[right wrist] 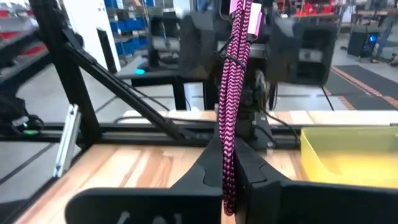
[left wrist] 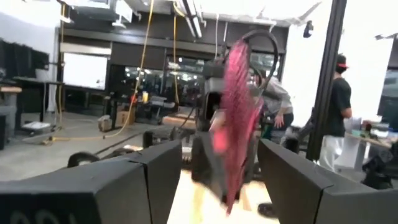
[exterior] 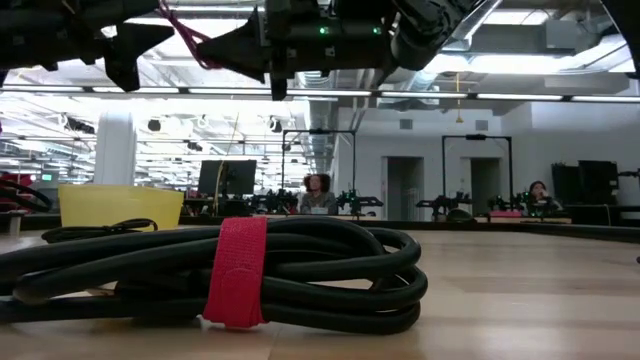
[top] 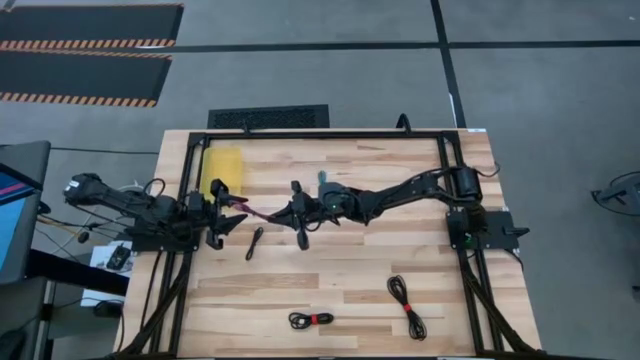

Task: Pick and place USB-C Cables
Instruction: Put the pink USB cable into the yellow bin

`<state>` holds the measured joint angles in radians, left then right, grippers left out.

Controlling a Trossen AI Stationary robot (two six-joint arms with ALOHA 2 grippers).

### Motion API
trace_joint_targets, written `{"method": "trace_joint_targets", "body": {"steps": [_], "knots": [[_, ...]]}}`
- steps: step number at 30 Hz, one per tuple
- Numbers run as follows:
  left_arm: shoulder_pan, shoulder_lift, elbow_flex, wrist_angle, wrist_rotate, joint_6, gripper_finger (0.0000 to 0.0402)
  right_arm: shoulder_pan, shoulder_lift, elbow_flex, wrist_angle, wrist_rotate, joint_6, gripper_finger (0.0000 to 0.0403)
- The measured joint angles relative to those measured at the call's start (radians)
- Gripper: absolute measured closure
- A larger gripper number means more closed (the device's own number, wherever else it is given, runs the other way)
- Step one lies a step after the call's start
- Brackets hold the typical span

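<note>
The maroon-red braided cable (top: 258,213) hangs in the air between both grippers, above the table. My right gripper (right wrist: 227,155) is shut on it. My left gripper (left wrist: 219,149) is open, with one finger on each side of the cable's other end (left wrist: 239,106), and I see no touch. A plain black cable (top: 254,243) lies flat on the table just near of the grippers. Two black cables with red ties (top: 311,319) (top: 406,305) lie by the near edge; one fills the low view (exterior: 235,270). A teal bit (top: 322,178) shows beyond the right gripper. My right gripper pinches the maroon cable between its two fingers at one end of the bundle (right wrist: 229,124). It comes level from the table's right, and the cable runs on along the fingers toward the left gripper. The cable is lifted clear of the table.
A yellow bin (top: 222,172) stands on the table's far left part, just beyond the left gripper, and shows in the right wrist view (right wrist: 348,155). A black frame (top: 440,150) runs round the table. People stand in the room beyond.
</note>
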<state>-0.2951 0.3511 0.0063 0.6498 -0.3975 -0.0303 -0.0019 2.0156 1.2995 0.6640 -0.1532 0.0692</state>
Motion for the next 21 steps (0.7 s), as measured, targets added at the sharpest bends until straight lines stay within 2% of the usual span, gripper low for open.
{"method": "trace_joint_targets", "body": {"steps": [2,5,11,14,17,21], "knots": [[0.000,0.027,0.000,0.030,-0.011,0.002,0.0213,-0.001,0.000,0.000,-0.002,0.000,-0.002,0.0389],[0.000,0.058,0.000,0.067,-0.011,0.008,0.0253,-0.001,0.000,0.000,-0.015,0.000,-0.006,0.0388],[0.000,0.069,0.000,0.068,-0.004,0.022,0.0381,0.002,0.000,0.000,-0.032,0.005,-0.015,0.0388],[0.000,0.068,0.000,0.066,-0.010,0.010,0.0388,0.001,0.000,0.000,-0.041,0.005,-0.012,0.0379],[0.000,0.068,0.002,0.041,-0.039,-0.024,0.0394,0.001,-0.002,0.000,-0.076,0.009,-0.014,0.0349],[0.000,0.068,0.053,-0.155,-0.151,-0.087,0.0398,-0.007,-0.048,-0.001,-0.236,0.081,-0.040,0.0297]]}}
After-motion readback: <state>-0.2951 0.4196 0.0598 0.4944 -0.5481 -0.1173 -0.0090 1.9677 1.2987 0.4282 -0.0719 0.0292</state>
